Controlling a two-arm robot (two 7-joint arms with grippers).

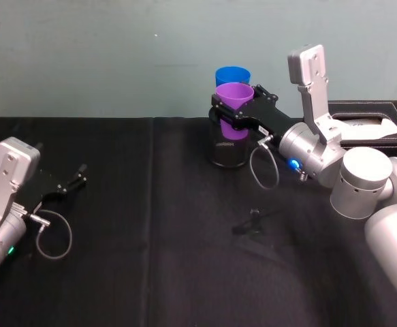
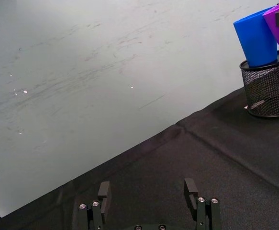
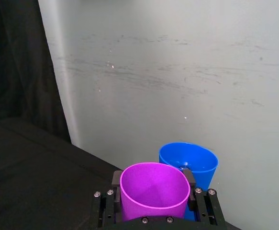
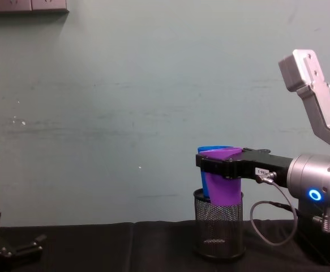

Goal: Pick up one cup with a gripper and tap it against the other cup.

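At the 12 o'clock edge of the black cloth-covered desk (image 1: pixel 150 272), clamping the purple plastic tapered tumbler (image 1: pixel 234 94) just under its rim in the black two-fingered right gripper (image 1: pixel 237 102), one finger pressing on each side of the wall. Hanging upright there, base dipping just in front of the rim of the black wire-mesh pen pot (image 1: pixel 227 148). Standing in that same pot, at 12 o'clock of the purple one, the bright blue plastic tapered tumbler (image 1: pixel 233 73), walls very near; touching or apart, impossible to tell. Held idle toward the left above the desk, the black left gripper (image 1: pixel 75 178), fingers spread wide around nothing.

Judging the tap itself to be the step in hand:
- Needing only a short, gentle push toward 12 o'clock.
- Keeping the purple tumbler upright, so that wall is meeting wall rather than rim catching rim.
- Probably lifting a little first to clear the mesh rim, since snagging there risks tipping the pot and the blue tumbler with it.
- Holding the squeeze steady, smooth tapered plastic being liable to slip down through the fingers on contact.
- Going lightly, the blue tumbler seemingly sitting loose and more likely to be shoved back than tapped.
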